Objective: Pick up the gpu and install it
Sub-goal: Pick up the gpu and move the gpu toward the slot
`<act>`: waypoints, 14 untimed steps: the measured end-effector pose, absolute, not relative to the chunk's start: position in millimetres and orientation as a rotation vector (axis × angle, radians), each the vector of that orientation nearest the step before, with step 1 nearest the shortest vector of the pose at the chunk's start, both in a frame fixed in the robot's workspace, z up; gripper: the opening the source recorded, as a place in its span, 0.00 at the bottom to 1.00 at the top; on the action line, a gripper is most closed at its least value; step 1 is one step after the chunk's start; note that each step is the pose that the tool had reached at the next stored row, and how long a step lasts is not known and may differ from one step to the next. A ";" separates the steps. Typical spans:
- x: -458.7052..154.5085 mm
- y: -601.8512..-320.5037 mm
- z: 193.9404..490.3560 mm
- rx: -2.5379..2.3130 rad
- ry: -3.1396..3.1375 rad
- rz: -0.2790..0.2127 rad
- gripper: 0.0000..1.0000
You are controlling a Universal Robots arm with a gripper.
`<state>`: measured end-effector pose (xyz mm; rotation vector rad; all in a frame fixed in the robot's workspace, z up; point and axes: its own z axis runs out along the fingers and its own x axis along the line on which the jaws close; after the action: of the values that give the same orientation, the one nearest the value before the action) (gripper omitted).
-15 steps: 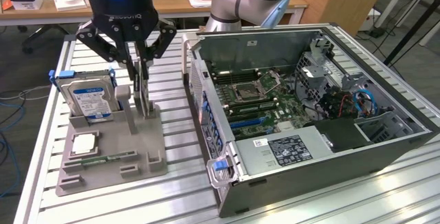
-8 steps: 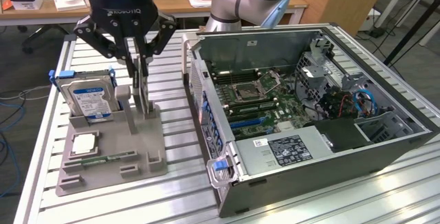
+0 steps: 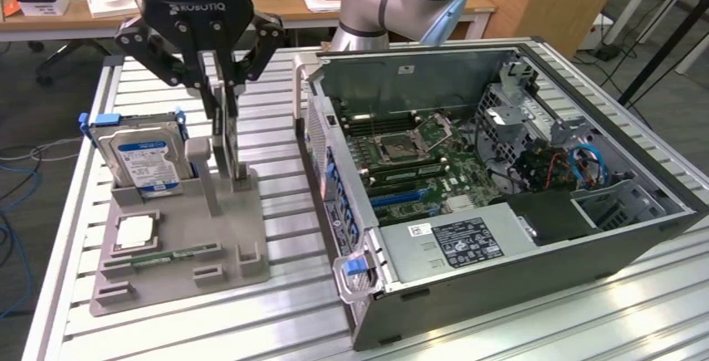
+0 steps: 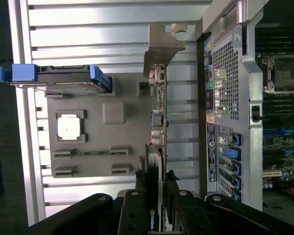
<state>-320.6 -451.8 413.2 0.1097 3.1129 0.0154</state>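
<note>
The gpu (image 3: 231, 147) is a thin card standing upright on its edge in the grey holder (image 3: 222, 249), at the holder's side nearest the computer case. My gripper (image 3: 222, 89) hangs straight above it, and its two fingers clamp the card's upper part. In the wrist view I look down along the gpu (image 4: 158, 115) edge-on, with its silver bracket (image 4: 162, 45) at the far end. My gripper (image 4: 157, 172) has one finger pressed on each face of the card. The card's lower edge still sits at the holder.
The holder also carries an upright hard drive (image 3: 139, 155) with blue clips, a flat CPU (image 3: 133, 230) and a memory stick (image 3: 166, 255). The open computer case (image 3: 366, 295) lies to the exterior view's right, its motherboard (image 3: 416, 158) exposed. Everything rests on a slatted aluminium table (image 3: 277, 328).
</note>
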 end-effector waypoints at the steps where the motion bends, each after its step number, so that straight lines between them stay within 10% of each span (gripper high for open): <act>1: -320.6 -451.8 414.3 0.110 3.113 0.014 0.26; 14: -320.6 -451.8 425.0 0.109 3.113 0.002 0.26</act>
<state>-320.6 -451.8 425.0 0.1094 3.1125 0.0024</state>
